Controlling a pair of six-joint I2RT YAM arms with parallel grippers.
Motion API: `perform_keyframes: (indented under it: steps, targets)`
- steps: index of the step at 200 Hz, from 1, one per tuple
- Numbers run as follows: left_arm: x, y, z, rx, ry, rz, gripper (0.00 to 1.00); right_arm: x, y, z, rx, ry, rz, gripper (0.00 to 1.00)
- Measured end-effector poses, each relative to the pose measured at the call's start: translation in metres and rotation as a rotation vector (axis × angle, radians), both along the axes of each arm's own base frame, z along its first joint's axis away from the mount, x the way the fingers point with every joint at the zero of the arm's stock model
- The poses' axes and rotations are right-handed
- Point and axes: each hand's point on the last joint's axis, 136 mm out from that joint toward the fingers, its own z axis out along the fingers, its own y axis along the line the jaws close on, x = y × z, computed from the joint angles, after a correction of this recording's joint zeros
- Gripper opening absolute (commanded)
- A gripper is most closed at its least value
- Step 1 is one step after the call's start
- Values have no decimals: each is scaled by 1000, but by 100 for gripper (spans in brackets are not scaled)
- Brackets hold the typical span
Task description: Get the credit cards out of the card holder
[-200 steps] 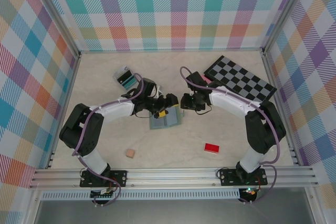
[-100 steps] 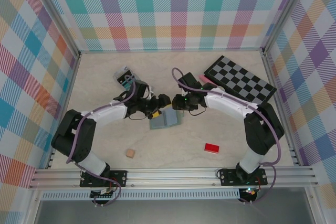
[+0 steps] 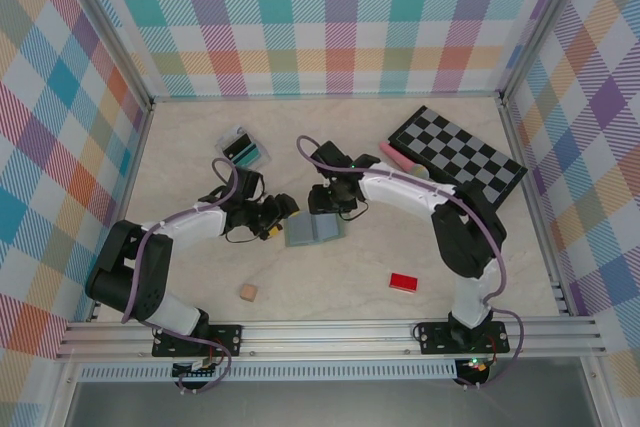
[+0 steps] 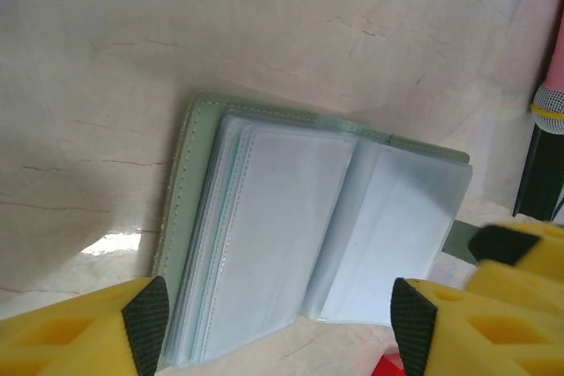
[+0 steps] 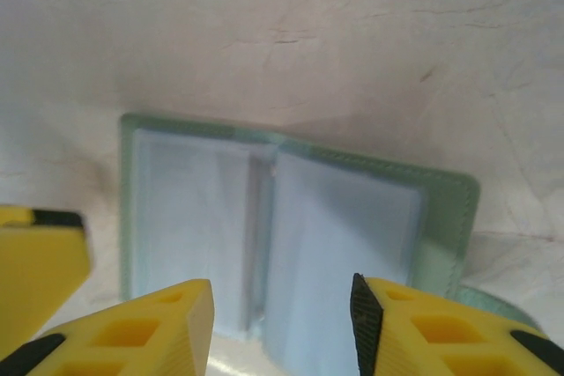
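Note:
The card holder lies open and flat on the table, pale grey-green, with clear sleeves facing up. No card shows in the sleeves. My left gripper sits just off its left edge, open. In the left wrist view the card holder lies beyond the open left gripper, nothing between the pads. My right gripper hovers at the holder's far edge, open. In the right wrist view the card holder lies ahead of the right gripper. The credit cards, teal and dark grey, lie stacked at the back left.
A black-and-grey checkered board lies at the back right, with a pink object at its left edge. A small red block and a wooden cube sit near the front. Plaid walls enclose the table.
My left gripper has drawn back leftward off the card holder. My right gripper has moved left along the holder's far edge. The holder stays open in place.

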Motion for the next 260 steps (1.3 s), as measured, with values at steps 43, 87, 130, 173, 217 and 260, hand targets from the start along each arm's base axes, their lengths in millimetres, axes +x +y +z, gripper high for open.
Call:
perform_keyframes:
  steps: [43,87,130,173,217,260]
  targets:
    - [-1,-2,-1,-9,10,-8,62,-4,-21,-19,-117,26,-31,58]
    - [-4,-5,-8,-21,42,-23,58,-4,-17,-28,-126,56,-21,49]
    - [-4,-8,-12,-30,60,-33,56,-9,-13,-41,-129,100,1,32]
    - [-4,-10,-11,-36,63,-37,56,-4,-10,-41,-136,93,12,5]
    - [0,-11,-9,-37,54,-40,55,4,-16,-38,-202,46,7,0]
    - [0,-11,-11,-31,58,-41,50,8,-19,-42,-298,2,12,0]
